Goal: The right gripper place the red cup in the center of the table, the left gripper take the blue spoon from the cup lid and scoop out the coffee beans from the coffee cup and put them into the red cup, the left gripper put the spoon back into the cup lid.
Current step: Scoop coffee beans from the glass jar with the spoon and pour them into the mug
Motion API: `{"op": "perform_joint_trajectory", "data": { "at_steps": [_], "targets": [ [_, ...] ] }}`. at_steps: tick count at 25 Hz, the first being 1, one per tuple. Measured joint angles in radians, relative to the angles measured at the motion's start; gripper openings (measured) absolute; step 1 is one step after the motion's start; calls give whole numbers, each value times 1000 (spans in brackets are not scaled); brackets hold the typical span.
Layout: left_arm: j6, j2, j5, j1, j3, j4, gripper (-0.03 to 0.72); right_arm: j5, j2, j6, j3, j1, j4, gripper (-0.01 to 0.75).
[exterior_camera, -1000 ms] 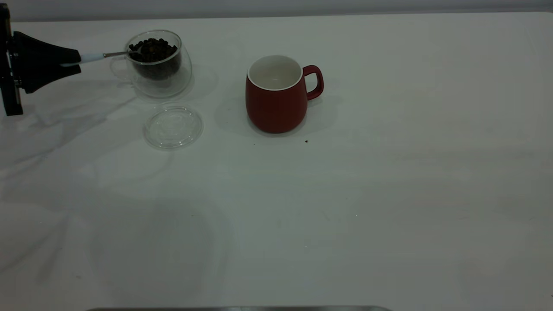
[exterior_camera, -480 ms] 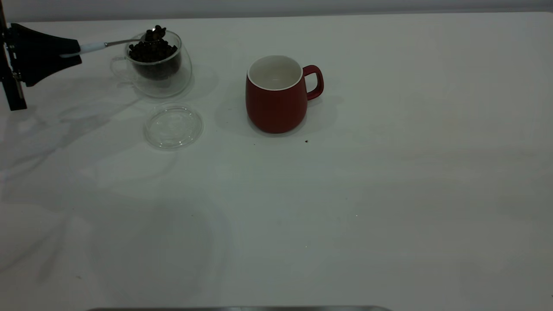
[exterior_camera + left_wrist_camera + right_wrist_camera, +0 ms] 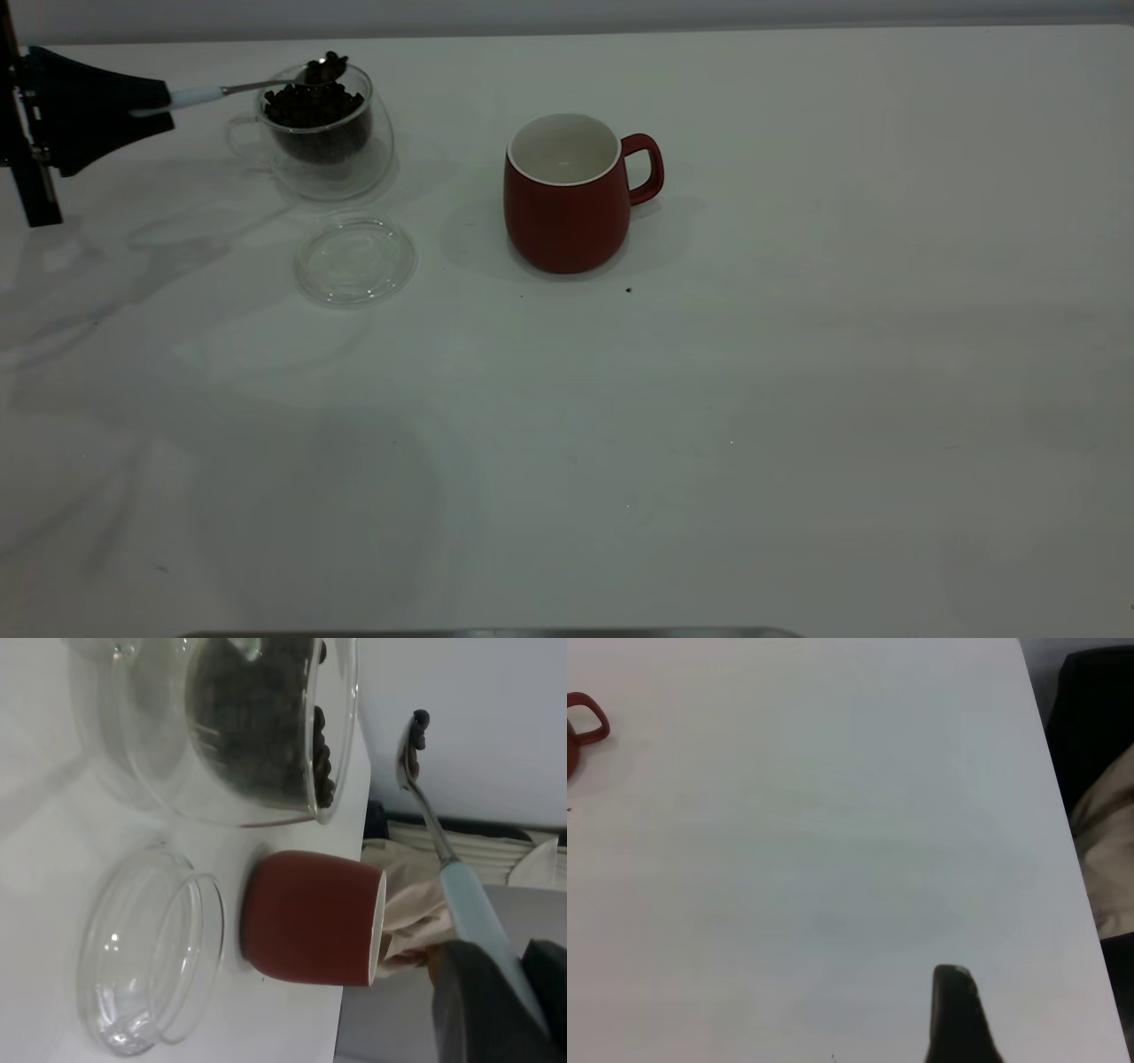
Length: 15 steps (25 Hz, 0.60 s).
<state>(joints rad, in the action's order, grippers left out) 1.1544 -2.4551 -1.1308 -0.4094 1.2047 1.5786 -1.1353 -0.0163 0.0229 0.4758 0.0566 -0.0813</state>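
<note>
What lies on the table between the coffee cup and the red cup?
Nothing: in the exterior view, the table is bare between the coffee cup and the red cup.

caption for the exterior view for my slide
Left pincer holds blue spoon of coffee beans above coffee cup; red cup waits.

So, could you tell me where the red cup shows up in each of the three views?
Exterior view: the red cup stands upright near the table's middle, handle toward the right arm's side.
Left wrist view: it appears beyond the cup lid.
Right wrist view: only its handle shows at the picture's edge.
Shared landmark: the table.
</note>
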Motion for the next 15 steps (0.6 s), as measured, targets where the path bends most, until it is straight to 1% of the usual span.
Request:
{"op": "perform_joint_trajectory", "data": {
  "at_steps": [15],
  "targets": [
    [0,0,-1,114,0,0,126,0,0,1,0,0,0,504]
  ]
}}
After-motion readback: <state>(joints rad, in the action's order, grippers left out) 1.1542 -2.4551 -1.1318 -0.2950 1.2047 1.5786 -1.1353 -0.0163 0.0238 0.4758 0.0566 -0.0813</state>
